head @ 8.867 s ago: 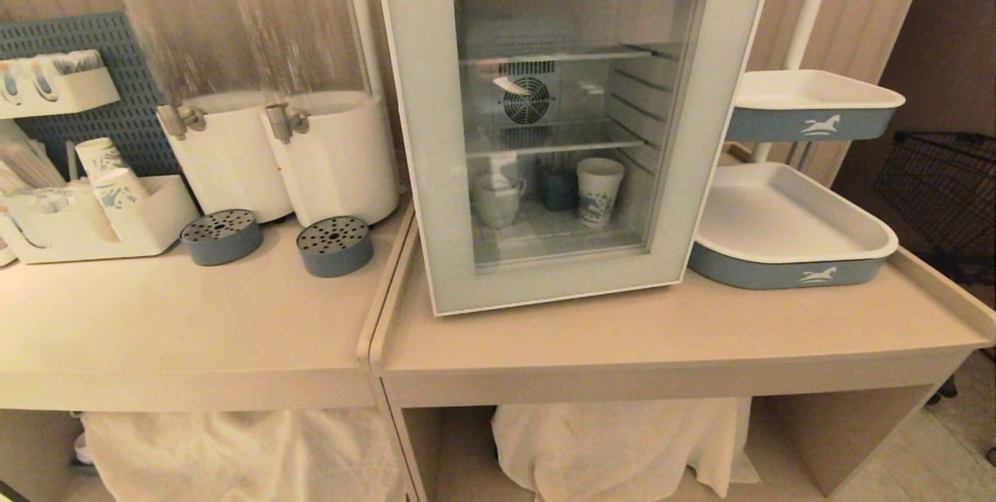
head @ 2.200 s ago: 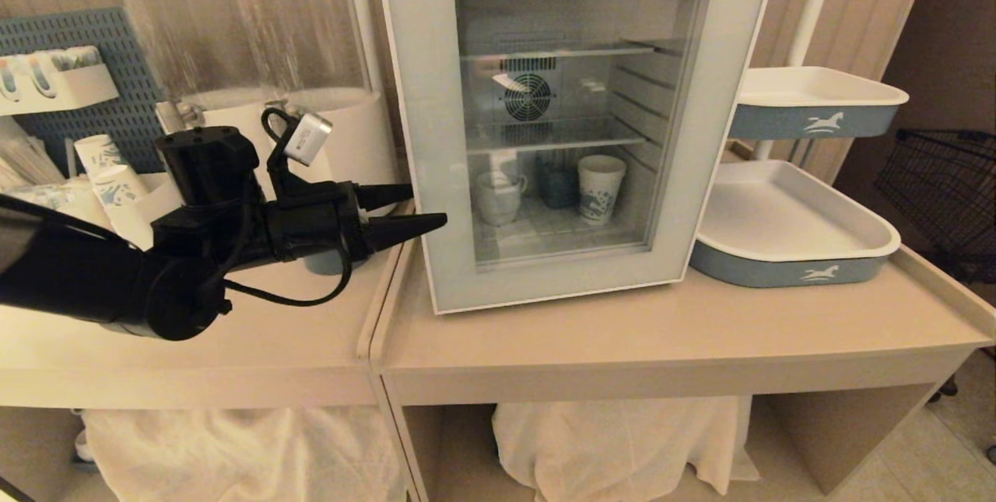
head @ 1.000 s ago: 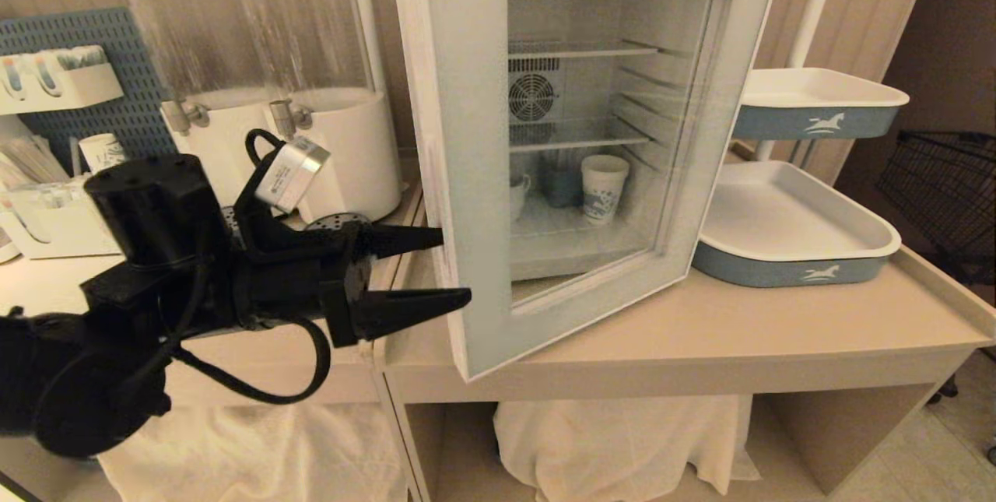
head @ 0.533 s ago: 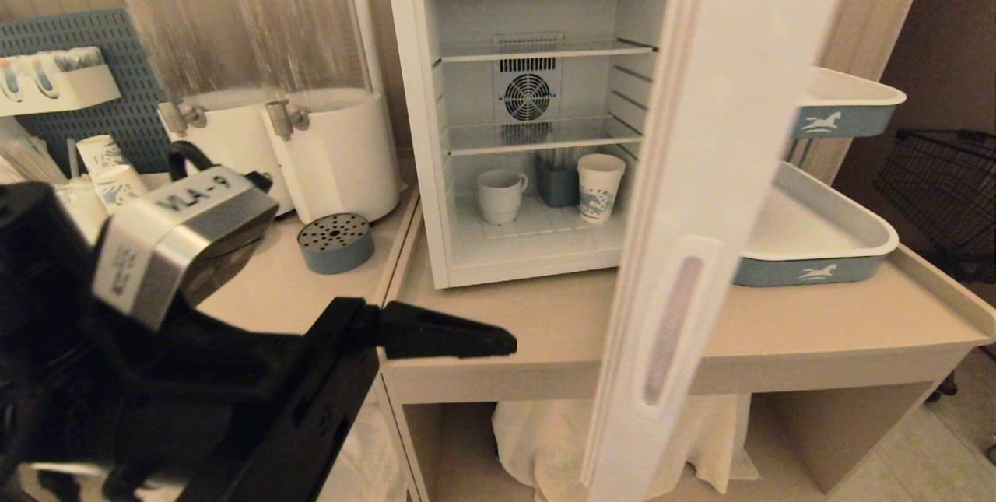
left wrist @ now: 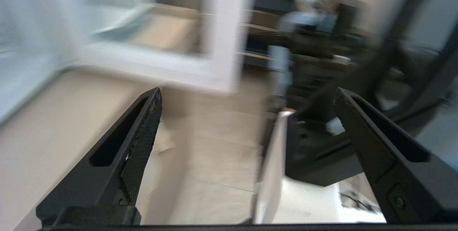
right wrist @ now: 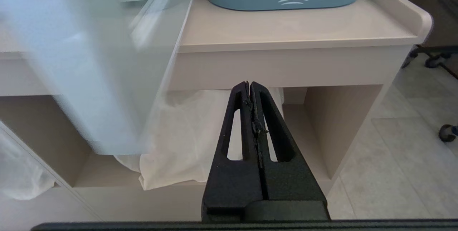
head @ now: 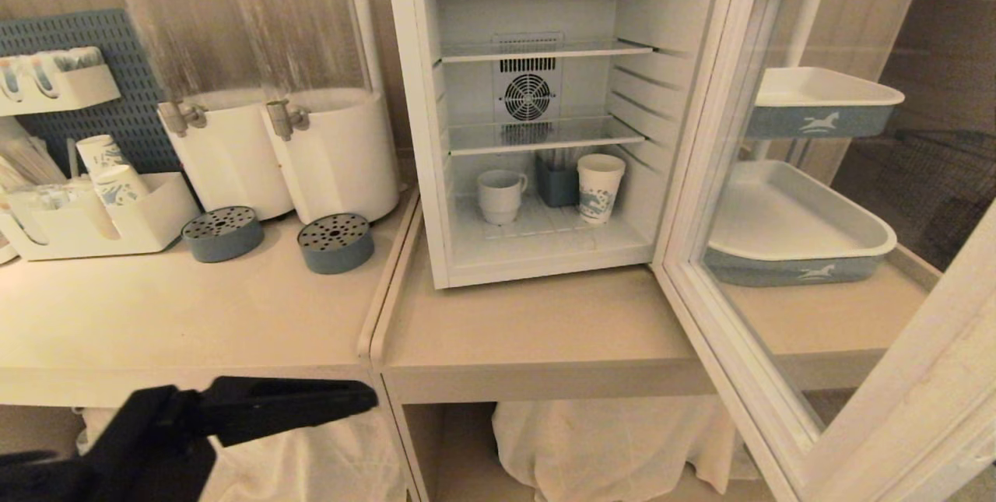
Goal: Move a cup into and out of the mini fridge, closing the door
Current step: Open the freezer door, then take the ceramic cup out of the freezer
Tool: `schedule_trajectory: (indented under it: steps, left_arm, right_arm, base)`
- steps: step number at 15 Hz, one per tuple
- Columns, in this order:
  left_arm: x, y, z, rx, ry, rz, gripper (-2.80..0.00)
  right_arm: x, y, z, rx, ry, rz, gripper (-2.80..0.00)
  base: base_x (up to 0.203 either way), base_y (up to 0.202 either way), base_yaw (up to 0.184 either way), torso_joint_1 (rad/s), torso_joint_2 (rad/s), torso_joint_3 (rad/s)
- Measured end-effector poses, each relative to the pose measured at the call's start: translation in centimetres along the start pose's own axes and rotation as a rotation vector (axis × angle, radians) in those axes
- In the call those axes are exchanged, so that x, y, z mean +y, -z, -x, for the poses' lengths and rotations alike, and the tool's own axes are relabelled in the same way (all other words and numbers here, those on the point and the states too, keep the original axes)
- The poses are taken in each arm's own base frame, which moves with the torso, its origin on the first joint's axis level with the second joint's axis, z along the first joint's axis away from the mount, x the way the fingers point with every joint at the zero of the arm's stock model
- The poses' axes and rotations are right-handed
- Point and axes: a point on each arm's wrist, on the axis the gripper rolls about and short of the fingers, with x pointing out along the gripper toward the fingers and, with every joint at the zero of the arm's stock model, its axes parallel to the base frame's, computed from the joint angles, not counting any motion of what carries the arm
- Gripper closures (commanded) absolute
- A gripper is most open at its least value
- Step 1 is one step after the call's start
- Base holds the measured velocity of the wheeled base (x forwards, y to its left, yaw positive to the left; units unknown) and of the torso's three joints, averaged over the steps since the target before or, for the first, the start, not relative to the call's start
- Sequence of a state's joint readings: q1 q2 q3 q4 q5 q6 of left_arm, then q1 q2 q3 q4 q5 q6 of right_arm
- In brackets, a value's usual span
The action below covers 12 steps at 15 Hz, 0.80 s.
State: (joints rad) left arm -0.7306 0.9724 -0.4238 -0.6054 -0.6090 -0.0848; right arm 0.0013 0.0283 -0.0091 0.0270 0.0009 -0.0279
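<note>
Door [head: 856, 253] swung wide, frame right; cup [head: 500, 195] on fridge [head: 424, 97] floor (center). L gripper [left wrist: 247, 105] spread, empty, lower left; R gripper [right wrist: 250, 84] pressed together.

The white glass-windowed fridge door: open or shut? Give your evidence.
Open: the white glass-windowed door is swung out rightward, baring the shelves and small white ceramic cup.

The door [head: 848, 253] runs off the head view's right edge; left wrist view blurred.
</note>
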Motion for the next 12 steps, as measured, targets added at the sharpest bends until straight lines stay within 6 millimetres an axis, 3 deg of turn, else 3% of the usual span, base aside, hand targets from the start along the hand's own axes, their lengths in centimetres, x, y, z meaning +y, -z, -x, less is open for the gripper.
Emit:
schedule_trajectory:
  steps: [8, 10, 12]
  left_arm:
    - [-6.8, -4.7, 10.2, -0.115, -0.693, 0.204, -2.8]
    - [-9.2, -4.6, 11.1, -0.162, -0.912, 0.233, -2.8]
    - [-11.3, -3.3, 10.9, -0.202, -1.125, 0.25, -2.8]
  right_arm:
    - [0.0, 0.0, 0.0, 0.0, 0.0, 0.0, 0.0]
    - [0.0, 0.0, 0.0, 0.0, -0.001, 0.001, 0.0]
    - [0.0, 0.0, 0.0, 0.0, 0.0, 0.001, 0.0]
  base:
    - [0.0, 0.0, 0.0, 0.0, 0.0, 0.0]
    - [0.0, 0.0, 0.0, 0.0, 0.0, 0.0]
    - [0.0, 0.0, 0.0, 0.0, 0.0, 0.0]
